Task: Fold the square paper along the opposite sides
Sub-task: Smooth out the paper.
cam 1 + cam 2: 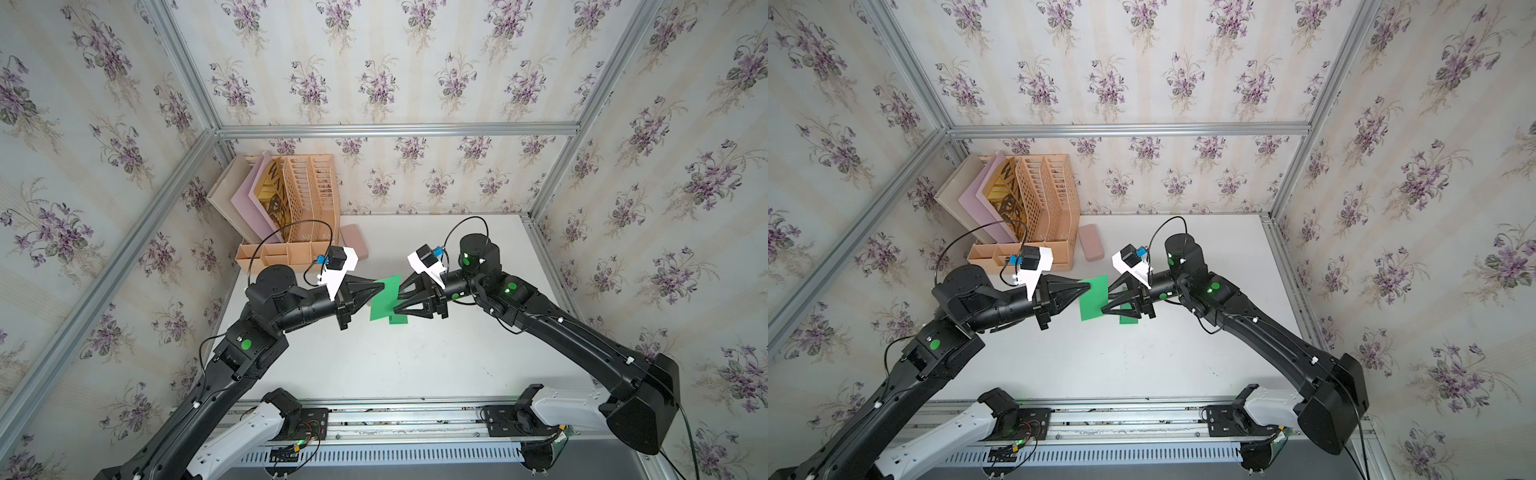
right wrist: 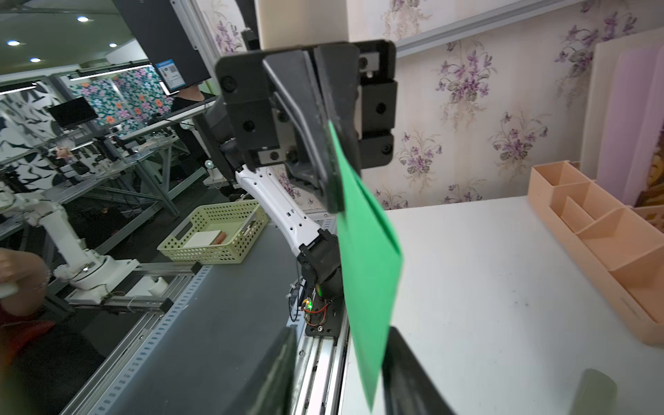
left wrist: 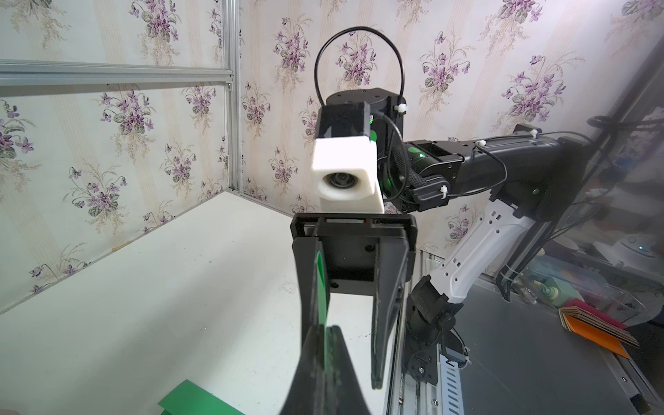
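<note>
Only one text reads. Big black caps "WAN" sit on a gold-yellow printed sheet [image 1: 272, 193] standing in a peach file organizer [image 1: 311, 187] by the back wall. The rest of the word is cut off by a rack divider. Same sheet [image 1: 1005, 189] shows in both top views. Right wrist view: blue-and-white sticker [image 2: 171, 73] w/ a QR-type square, on a black panel [image 2: 158, 32] outside the cell. Its print is too small to read. No other labels, brands or nos. legible.
</note>
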Robot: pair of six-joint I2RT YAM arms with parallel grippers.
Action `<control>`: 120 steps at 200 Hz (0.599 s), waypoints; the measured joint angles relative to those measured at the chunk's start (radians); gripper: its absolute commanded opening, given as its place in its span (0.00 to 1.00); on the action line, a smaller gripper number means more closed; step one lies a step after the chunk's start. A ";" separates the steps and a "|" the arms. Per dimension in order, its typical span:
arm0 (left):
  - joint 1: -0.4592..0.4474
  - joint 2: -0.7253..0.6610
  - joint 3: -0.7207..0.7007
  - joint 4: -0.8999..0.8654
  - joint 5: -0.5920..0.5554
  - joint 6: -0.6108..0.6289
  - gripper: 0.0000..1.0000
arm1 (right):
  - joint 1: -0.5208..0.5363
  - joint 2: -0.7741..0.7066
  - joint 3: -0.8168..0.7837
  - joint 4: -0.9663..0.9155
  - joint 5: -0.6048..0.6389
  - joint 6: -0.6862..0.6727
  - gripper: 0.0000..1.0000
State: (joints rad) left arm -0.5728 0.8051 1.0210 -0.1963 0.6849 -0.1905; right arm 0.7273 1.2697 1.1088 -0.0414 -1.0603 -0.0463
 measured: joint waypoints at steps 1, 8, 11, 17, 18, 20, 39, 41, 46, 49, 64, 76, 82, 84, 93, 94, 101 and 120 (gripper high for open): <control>0.000 0.000 0.000 0.000 0.000 0.000 0.00 | 0.000 0.000 0.000 -0.003 0.003 -0.002 0.60; 0.000 0.002 -0.002 0.002 0.000 0.000 0.00 | 0.000 -0.006 0.000 -0.026 0.044 -0.005 0.62; 0.000 0.003 -0.003 0.004 0.000 0.000 0.00 | 0.000 -0.008 -0.001 -0.034 0.060 -0.003 0.62; 0.000 0.007 -0.006 0.008 0.000 0.000 0.00 | 0.000 -0.016 -0.006 -0.051 0.099 -0.006 0.63; 0.000 0.008 -0.007 0.009 0.000 0.000 0.00 | 0.000 -0.017 -0.006 -0.054 0.104 -0.006 0.63; 0.000 0.010 -0.009 0.011 0.000 -0.001 0.00 | 0.000 -0.021 -0.009 -0.063 0.120 -0.006 0.64; 0.000 0.032 -0.032 0.036 -0.002 -0.017 0.00 | 0.000 -0.059 -0.038 -0.129 0.251 -0.006 0.67; 0.000 0.037 -0.037 0.041 -0.002 -0.021 0.00 | 0.000 -0.063 -0.041 -0.134 0.263 -0.006 0.67; 0.000 0.045 -0.044 0.048 -0.005 -0.027 0.00 | 0.000 -0.073 -0.050 -0.149 0.299 -0.006 0.67; 0.000 0.050 -0.049 0.052 -0.007 -0.029 0.00 | 0.000 -0.081 -0.056 -0.160 0.323 -0.006 0.68; 0.000 0.086 -0.079 0.082 -0.026 -0.055 0.00 | 0.000 -0.119 -0.085 -0.203 0.420 0.002 0.69; 0.000 0.114 -0.103 0.111 -0.035 -0.080 0.00 | 0.000 -0.155 -0.108 -0.234 0.484 0.018 0.70; 0.001 0.129 -0.116 0.134 -0.042 -0.094 0.00 | 0.000 -0.175 -0.119 -0.247 0.514 0.021 0.70; 0.001 0.134 -0.120 0.140 -0.043 -0.099 0.00 | 0.000 -0.180 -0.122 -0.249 0.521 0.021 0.70; 0.001 0.161 -0.140 0.181 -0.052 -0.124 0.00 | -0.001 -0.214 -0.139 -0.270 0.555 0.024 0.73; 0.001 0.167 -0.144 0.189 -0.054 -0.129 0.00 | -0.001 -0.217 -0.141 -0.272 0.557 0.025 0.73; 0.001 0.189 -0.159 0.217 -0.058 -0.149 0.00 | -0.001 -0.243 -0.153 -0.285 0.579 0.033 0.75; -0.001 0.274 -0.209 0.321 -0.083 -0.216 0.00 | -0.001 -0.300 -0.182 -0.318 0.611 0.053 0.78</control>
State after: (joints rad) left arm -0.5739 1.0790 0.8116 0.1249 0.6022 -0.4065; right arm 0.7261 0.9699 0.9268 -0.3595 -0.4496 0.0067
